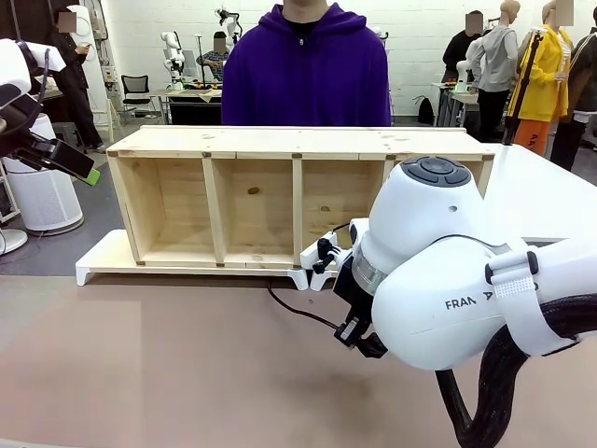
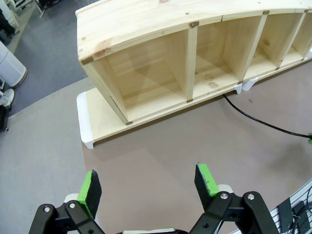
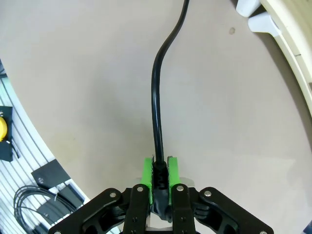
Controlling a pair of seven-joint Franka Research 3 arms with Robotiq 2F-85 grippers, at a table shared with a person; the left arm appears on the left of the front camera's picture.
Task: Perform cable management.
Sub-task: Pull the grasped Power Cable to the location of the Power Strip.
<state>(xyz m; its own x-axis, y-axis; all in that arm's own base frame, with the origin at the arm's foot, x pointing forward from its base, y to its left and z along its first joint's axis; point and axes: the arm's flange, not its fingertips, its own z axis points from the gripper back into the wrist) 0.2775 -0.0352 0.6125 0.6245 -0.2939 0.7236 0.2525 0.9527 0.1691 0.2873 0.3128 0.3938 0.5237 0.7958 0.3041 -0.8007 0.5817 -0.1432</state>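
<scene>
Pinching the cable, a thin, smooth black cord, the right gripper presses green pads on its end. The cord curves across the matte tan table towards the pale wooden shelf. Left gripper spread wide, angled down above the table.

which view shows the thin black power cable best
The right wrist view: the thin black power cable runs up the middle from the right gripper, whose jaws are shut on it. The front view shows a short stretch; the left wrist view, a distant one.
</scene>
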